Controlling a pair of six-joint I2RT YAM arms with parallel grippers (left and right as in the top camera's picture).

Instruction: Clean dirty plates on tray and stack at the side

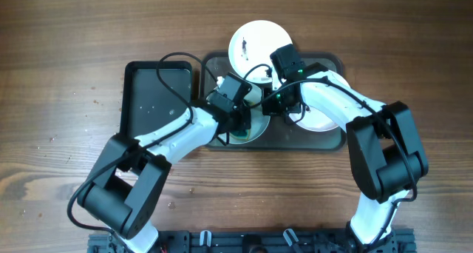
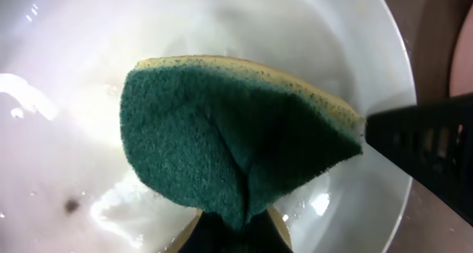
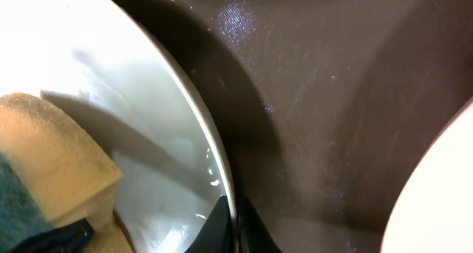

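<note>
The dark-grey tray (image 1: 334, 63) holds white plates. My left gripper (image 1: 238, 121) is shut on a green-and-yellow sponge (image 2: 236, 135) and presses it onto a wet plate (image 2: 347, 53), which has a small dark smudge (image 2: 72, 205) left of the sponge. My right gripper (image 3: 235, 225) is shut on that plate's rim (image 3: 188, 90), one finger on each side. In the overhead view this plate (image 1: 255, 96) lies mostly hidden under both grippers. A second plate (image 1: 316, 122) lies under the right arm. A third plate (image 1: 259, 42) with a dark smudge overhangs the tray's far edge.
A smaller black tray (image 1: 159, 98) stands just left of the grey tray. Bare tray floor (image 3: 340, 98) lies between the gripped plate and the second plate (image 3: 443, 194). Wooden table surrounds both trays.
</note>
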